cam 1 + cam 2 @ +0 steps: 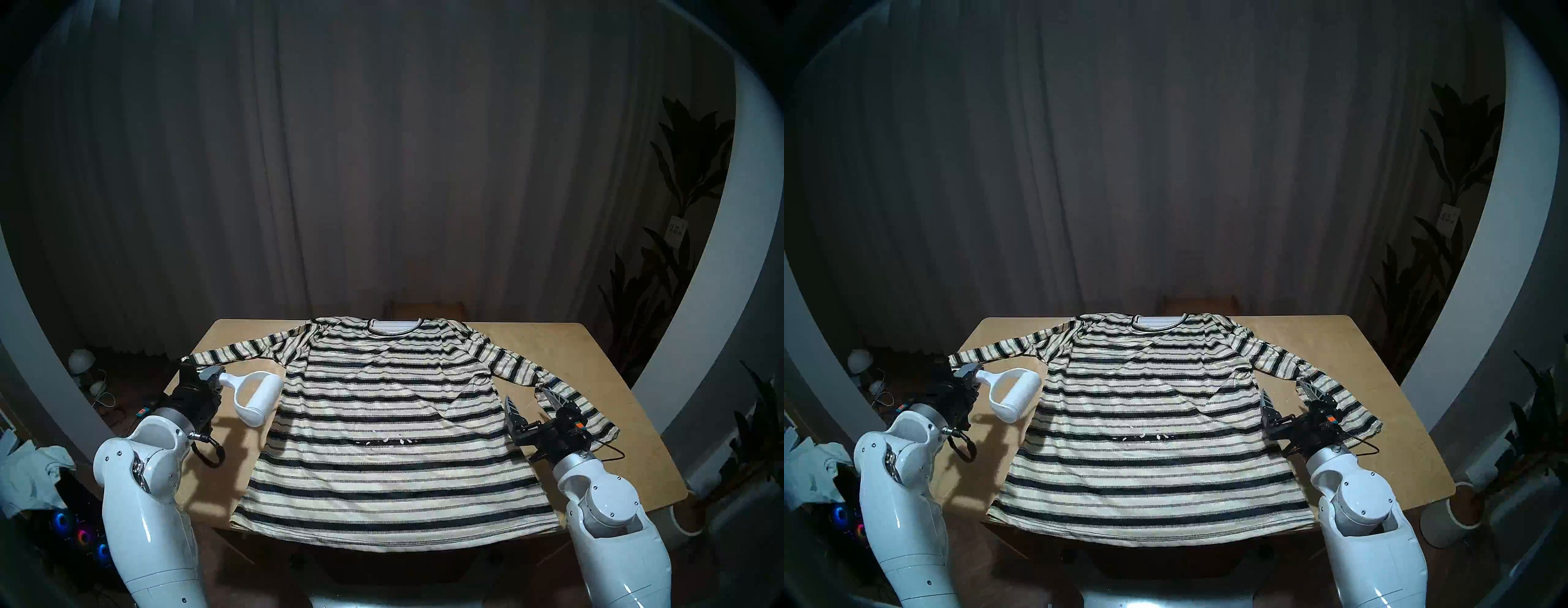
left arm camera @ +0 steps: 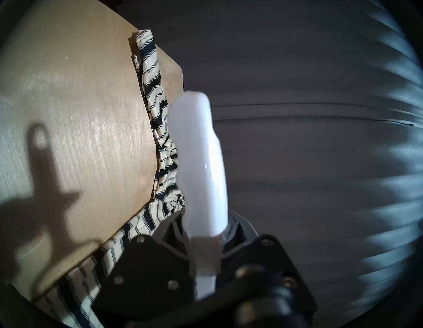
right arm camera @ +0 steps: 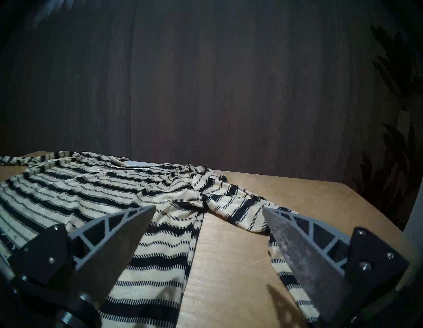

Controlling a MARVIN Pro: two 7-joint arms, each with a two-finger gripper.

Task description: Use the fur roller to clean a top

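Observation:
The cream and black striped top [image 1: 394, 424] [image 1: 1157, 420] lies flat on the wooden table [image 1: 594, 352], neck at the far side. A line of small white specks [image 1: 388, 440] sits on its middle. My left gripper [image 1: 214, 378] [image 1: 970, 373] is shut on the handle of the white fur roller [image 1: 259, 399] [image 1: 1015, 397] and holds it above the table, just left of the top's body. The roller [image 2: 201, 165] fills the middle of the left wrist view. My right gripper [image 1: 528, 397] [image 1: 1286, 392] is open and empty over the gap between body and right sleeve [image 3: 240, 206].
The top's hem hangs over the table's near edge [image 1: 254, 530]. Its left sleeve [image 2: 151, 91] runs to the table's far left corner. A dark curtain [image 1: 382, 170] hangs behind. Plants [image 1: 679, 254] stand at the right, clutter and cables [image 1: 97, 395] on the floor at the left.

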